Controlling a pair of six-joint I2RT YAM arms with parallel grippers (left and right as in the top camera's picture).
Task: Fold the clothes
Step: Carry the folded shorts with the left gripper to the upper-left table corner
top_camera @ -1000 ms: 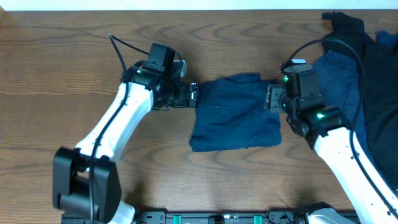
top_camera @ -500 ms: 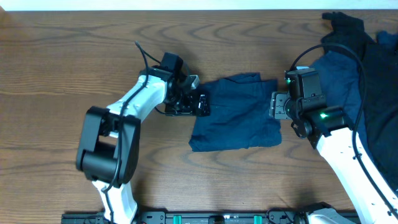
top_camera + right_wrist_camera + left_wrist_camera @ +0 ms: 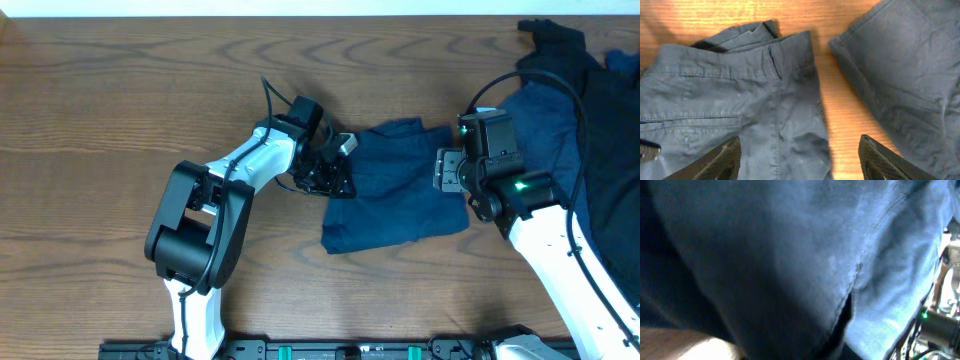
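Observation:
A dark navy garment (image 3: pixel 400 190) lies folded on the table's middle; it is one of the clothes. My left gripper (image 3: pixel 340 177) is at its left edge and looks shut on the cloth there. In the left wrist view blue cloth (image 3: pixel 790 255) fills the frame and hides the fingers. My right gripper (image 3: pixel 443 170) hovers open over the garment's right edge. In the right wrist view the same garment (image 3: pixel 740 100) lies below the right gripper (image 3: pixel 800 142), with its waistband seam between the spread fingers and nothing held.
A pile of more dark and mid-blue clothes (image 3: pixel 590 120) covers the table's right end, its edge (image 3: pixel 900 65) close to my right gripper. The wooden table (image 3: pixel 100 120) stretches to the left. The left arm's cable loops above its wrist.
The left gripper moved right into the garment's left edge and closed. The whole garment shifted a little right. The right gripper stayed put and open.

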